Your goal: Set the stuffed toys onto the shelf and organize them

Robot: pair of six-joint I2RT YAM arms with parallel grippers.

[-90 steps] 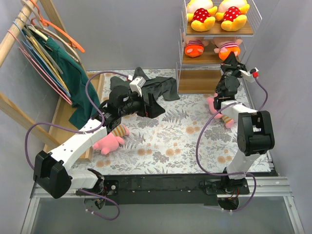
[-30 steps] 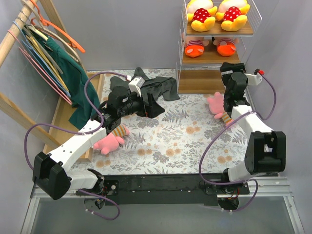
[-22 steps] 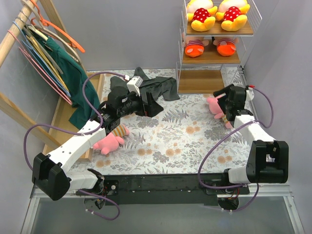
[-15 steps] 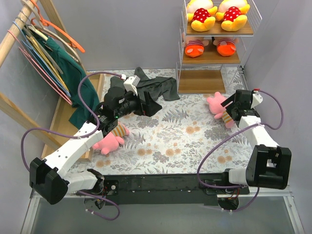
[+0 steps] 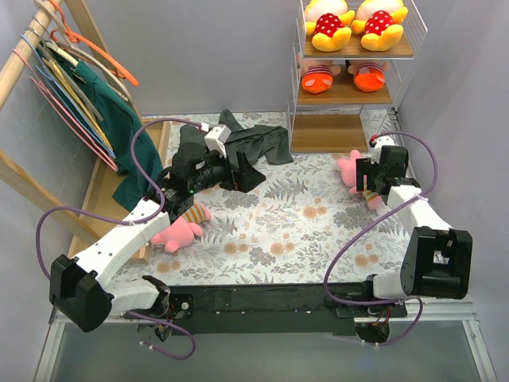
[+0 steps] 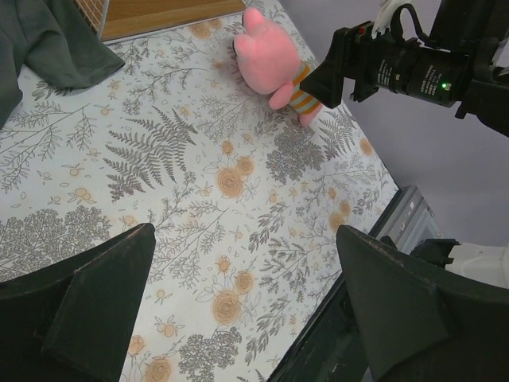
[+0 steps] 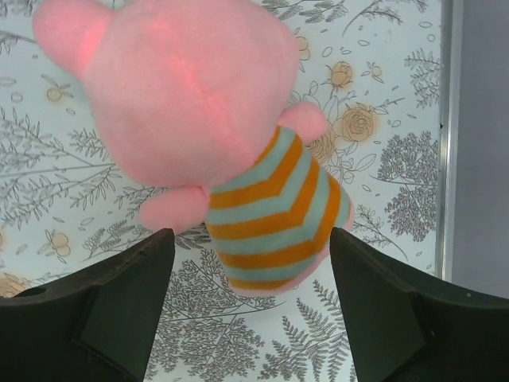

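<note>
Flowered cloth covers the desk [image 5: 278,231], and from my seat at the near end the overhead view takes in all of it. At the back right stands the shelf [image 5: 326,135], a white wire frame with wooden boards. Two yellow dolls in red dotted dresses [image 5: 328,24] [image 5: 380,22] sit side by side on its top board. Two dolls in striped shirts [image 5: 318,78] [image 5: 370,77] sit on the middle board. The lowest board is bare.

Two pink dolls lie on the desk. One [image 5: 350,169] is just in front of the shelf's right end, face down, in a shirt striped orange and pale green. The right pincer [image 7: 250,239] hangs over it with its fingers wide apart, one on each side of the striped body, gripping nothing. I cannot tell whether either finger touches the doll. The other pink doll [image 5: 176,232] lies at the left, partly under the left arm.

The left pincer [image 6: 245,239] is fully open and empty, held above bare cloth near a dark grey garment [image 5: 254,143] crumpled at the back of the desk. A slanted wooden clothes rail with hangers [image 5: 48,87] leans along the left side.
</note>
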